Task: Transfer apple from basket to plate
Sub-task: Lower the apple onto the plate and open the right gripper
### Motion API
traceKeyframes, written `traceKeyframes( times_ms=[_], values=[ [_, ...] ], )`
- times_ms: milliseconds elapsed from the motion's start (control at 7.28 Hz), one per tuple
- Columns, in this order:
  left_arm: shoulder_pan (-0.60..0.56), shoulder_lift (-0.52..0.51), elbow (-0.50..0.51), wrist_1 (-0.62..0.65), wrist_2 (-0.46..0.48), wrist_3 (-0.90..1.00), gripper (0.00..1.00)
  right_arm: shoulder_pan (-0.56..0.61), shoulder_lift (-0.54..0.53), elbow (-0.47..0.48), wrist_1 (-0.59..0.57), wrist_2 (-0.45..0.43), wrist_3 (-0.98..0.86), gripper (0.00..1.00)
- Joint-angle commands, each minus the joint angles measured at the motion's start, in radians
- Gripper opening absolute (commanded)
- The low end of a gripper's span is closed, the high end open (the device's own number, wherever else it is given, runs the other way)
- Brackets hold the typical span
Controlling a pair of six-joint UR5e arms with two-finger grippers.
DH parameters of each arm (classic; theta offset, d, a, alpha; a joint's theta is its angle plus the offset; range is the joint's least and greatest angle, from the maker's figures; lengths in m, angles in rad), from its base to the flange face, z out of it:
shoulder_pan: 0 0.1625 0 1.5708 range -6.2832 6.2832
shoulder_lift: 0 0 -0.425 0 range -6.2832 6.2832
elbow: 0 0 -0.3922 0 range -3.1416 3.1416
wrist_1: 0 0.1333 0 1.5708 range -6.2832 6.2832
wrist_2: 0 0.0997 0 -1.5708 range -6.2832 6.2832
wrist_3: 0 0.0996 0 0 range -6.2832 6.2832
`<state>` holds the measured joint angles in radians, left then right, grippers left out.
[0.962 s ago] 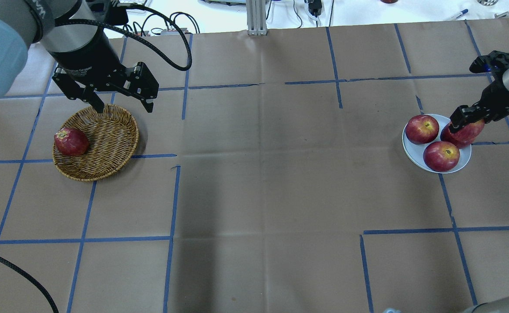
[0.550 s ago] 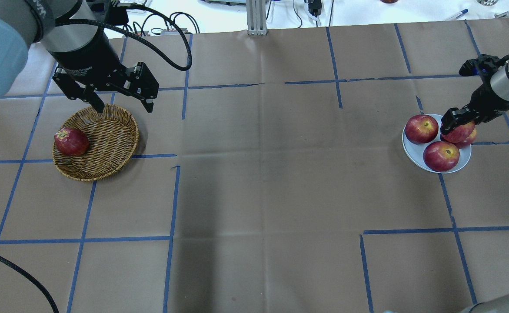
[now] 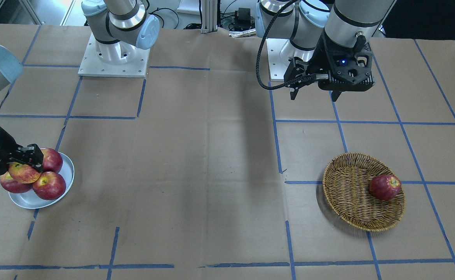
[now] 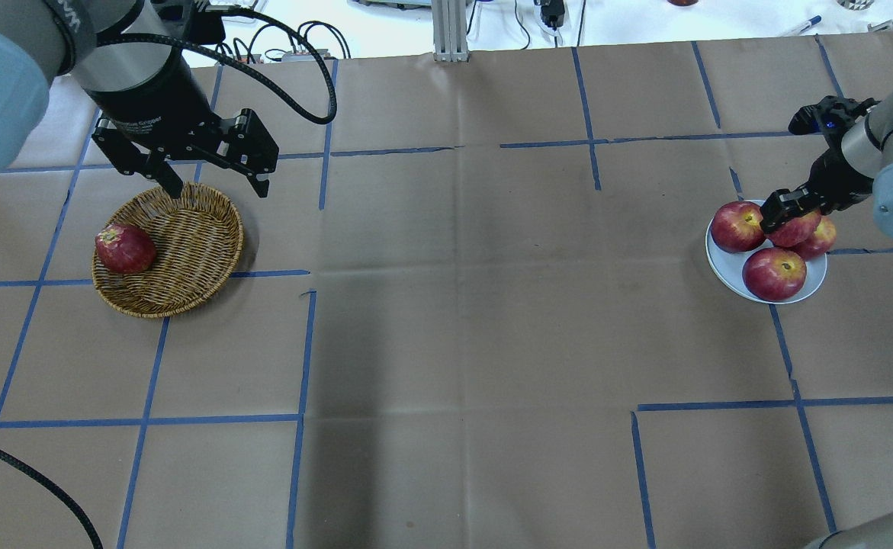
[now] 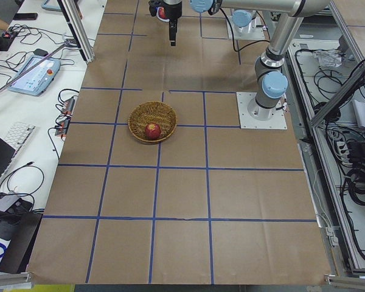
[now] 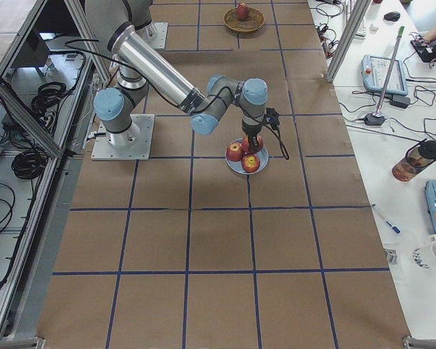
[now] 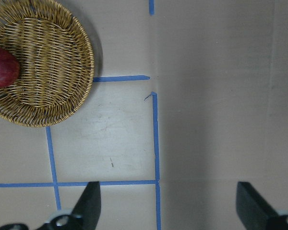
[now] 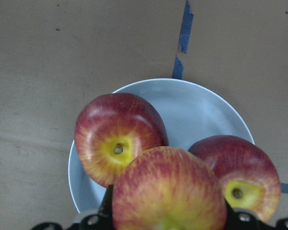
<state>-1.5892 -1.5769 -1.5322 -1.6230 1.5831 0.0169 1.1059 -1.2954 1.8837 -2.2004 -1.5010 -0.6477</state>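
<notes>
My right gripper (image 4: 791, 219) is shut on the apple (image 4: 795, 229), pale yellow-orange streaked with red, and holds it just above the plate (image 4: 727, 267). The front view shows the gripper (image 3: 23, 165), the apple (image 3: 23, 173) and the plate (image 3: 29, 202). In the right wrist view the apple (image 8: 168, 191) hangs over the plate (image 8: 206, 110). Three red apples lie on the plate below it. The wicker basket (image 4: 194, 236) sits at the left. My left gripper (image 4: 219, 189) is open and empty high above the table, beside the basket.
One dark red apple (image 4: 124, 248) lies at the left side of the basket; it also shows in the front view (image 3: 384, 187) and the left wrist view (image 7: 0, 67). Blue tape lines cross the brown paper table. Cables and an aluminium post stand beyond the far edge.
My right gripper has carried the apple leftward in the overhead view, from the plate's right edge to over its middle, uncovering a third apple on the plate. The left arm has not moved.
</notes>
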Motion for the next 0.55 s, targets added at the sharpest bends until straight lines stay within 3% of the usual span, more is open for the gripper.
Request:
traceKeyframes(
  times_ms=[0,412],
  values=[
    [0.000,0.000,0.000,0.000,0.000,0.002,1.00,0.000,-0.002,-0.006,0.008,-0.004,0.002,1.00],
    [-0.002,0.000,0.001,0.000,0.000,0.000,1.00,0.037,-0.077,-0.034,0.011,0.011,0.026,1.00]
  ],
)
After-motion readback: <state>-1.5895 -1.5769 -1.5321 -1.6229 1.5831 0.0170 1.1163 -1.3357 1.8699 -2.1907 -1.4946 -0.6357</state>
